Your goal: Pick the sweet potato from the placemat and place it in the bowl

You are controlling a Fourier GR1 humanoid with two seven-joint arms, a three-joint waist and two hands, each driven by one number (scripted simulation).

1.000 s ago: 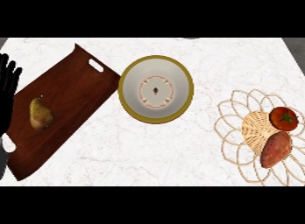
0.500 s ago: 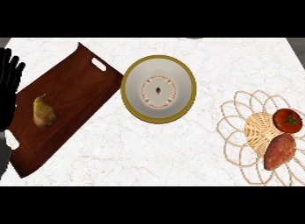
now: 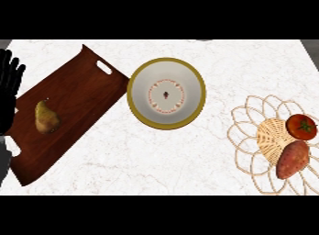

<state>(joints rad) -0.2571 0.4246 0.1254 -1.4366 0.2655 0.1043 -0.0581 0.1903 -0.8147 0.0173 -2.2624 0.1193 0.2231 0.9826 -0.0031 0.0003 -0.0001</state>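
Your sweet potato (image 3: pixel 293 159) lies on the woven placemat (image 3: pixel 257 137) at the lower right of the frame, touching a tomato (image 3: pixel 302 126), well apart from your left hand (image 3: pixel 2 94) at the far left edge. That hand stands open, fingers straight and pointing up. The bowl (image 3: pixel 166 93) sits between them, upper centre.

Bare white marble counter (image 3: pixel 216 151) lies between the gold-rimmed white bowl (image 3: pixel 166 93) and the woven wicker placemat (image 3: pixel 284 143) at right. The red tomato (image 3: pixel 301 126) crowds the reddish-brown sweet potato's (image 3: pixel 292 159) far side.
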